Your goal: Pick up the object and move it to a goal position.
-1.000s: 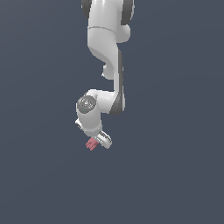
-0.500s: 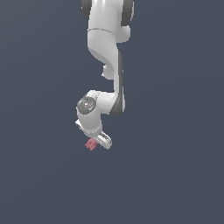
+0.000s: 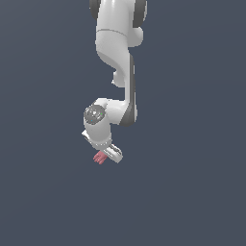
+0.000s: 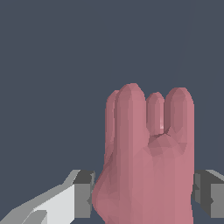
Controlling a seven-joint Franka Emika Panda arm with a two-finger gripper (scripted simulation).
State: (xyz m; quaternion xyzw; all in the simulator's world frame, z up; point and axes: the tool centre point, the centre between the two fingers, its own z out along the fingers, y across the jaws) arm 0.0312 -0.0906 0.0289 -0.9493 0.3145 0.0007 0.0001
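Your white arm (image 3: 117, 62) hangs down from the top edge against a plain dark grey-blue backdrop. At its lower end you have the gripper (image 3: 106, 154), with the pinkish-red ridged object (image 3: 100, 157) protruding on the exterior view's left, touching it.

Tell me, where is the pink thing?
The pink hand-shaped object sits at the arm's tip in the exterior view; in the wrist view it lies between the gripper's jaws.
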